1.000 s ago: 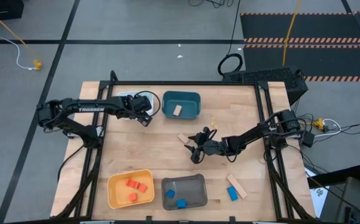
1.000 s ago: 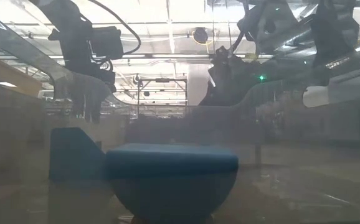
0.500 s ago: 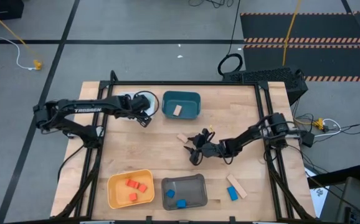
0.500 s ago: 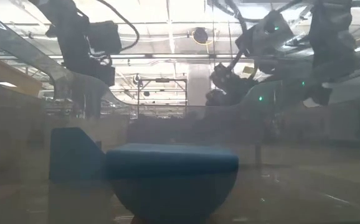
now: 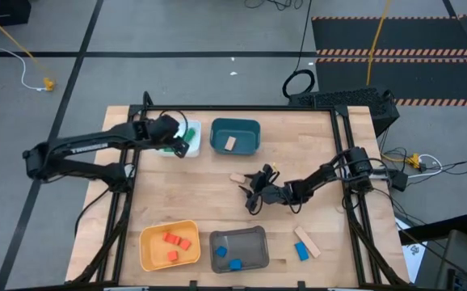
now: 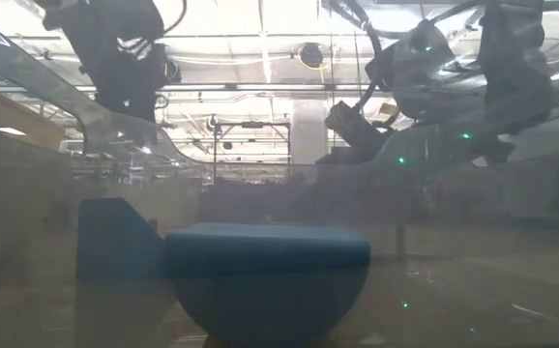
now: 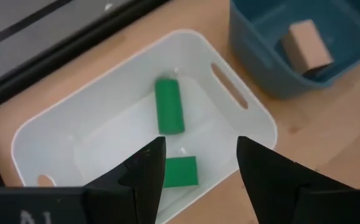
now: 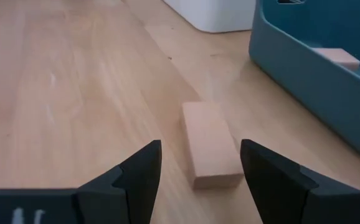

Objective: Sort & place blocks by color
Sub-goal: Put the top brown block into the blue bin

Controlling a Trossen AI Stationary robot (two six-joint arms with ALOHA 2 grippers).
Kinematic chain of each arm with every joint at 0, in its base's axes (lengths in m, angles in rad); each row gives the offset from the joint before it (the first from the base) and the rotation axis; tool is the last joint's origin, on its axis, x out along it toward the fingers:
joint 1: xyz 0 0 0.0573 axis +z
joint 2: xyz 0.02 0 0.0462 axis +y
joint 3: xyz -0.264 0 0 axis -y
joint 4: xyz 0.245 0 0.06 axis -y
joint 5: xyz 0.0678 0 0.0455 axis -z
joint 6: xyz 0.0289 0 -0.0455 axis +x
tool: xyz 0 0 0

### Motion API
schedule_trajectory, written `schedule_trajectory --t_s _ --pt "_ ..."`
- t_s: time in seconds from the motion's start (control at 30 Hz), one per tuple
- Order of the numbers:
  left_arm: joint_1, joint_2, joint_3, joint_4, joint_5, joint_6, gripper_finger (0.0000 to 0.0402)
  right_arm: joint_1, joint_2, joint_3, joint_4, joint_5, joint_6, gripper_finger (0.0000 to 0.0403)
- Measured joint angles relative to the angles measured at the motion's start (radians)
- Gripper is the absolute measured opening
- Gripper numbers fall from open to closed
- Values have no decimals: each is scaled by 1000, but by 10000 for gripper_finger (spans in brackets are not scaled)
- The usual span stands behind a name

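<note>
Hovering over the white bin (image 7: 242, 118) at the far left of the table (image 5: 217, 202) is the left gripper (image 7: 195, 165), its fingers held apart with nothing between them. 2 green blocks (image 7: 169, 106) are seen lying in that bin, one a longer bar, the other a short piece (image 7: 180, 172) nearer the gripper. Just right of it the teal bin (image 5: 235, 136) is found, with 1 tan block (image 5: 230, 143) resting inside.

Near the middle of the table the right gripper (image 8: 198, 165) is held low, fingers spread and empty. A tan bar (image 8: 210, 144) lies flat on the wood just ahead of the fingertips, in line with the gap but not touched. In the high view the same bar (image 5: 236, 179) is seen between the gripper and the teal bin.

Along the near edge, a yellow bin (image 5: 146, 249) is loaded with 3 red blocks (image 5: 171, 239), and beside it a grey bin (image 5: 250, 236) is seen holding 2 blue blocks (image 5: 220, 251). Well to the right, near the table's near-right corner, a blue block (image 5: 301, 251) lies loose, touching a tan bar (image 5: 307, 241).

2 blue blocks can be made out in the low view.
</note>
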Motion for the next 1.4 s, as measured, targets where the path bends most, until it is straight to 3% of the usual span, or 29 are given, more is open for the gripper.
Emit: schedule_trajectory --t_s 0.6,1.17,1.4 --pt "-9 -191 0 18 23 -26 198 -40 0 0 -85 -53 70 203" --pt "-8 -188 0 17 23 -29 198 -69 -1 0 -84 -81 153 90" --pt "-9 -188 0 17 23 -29 198 -68 -1 0 -78 -84 129 112"
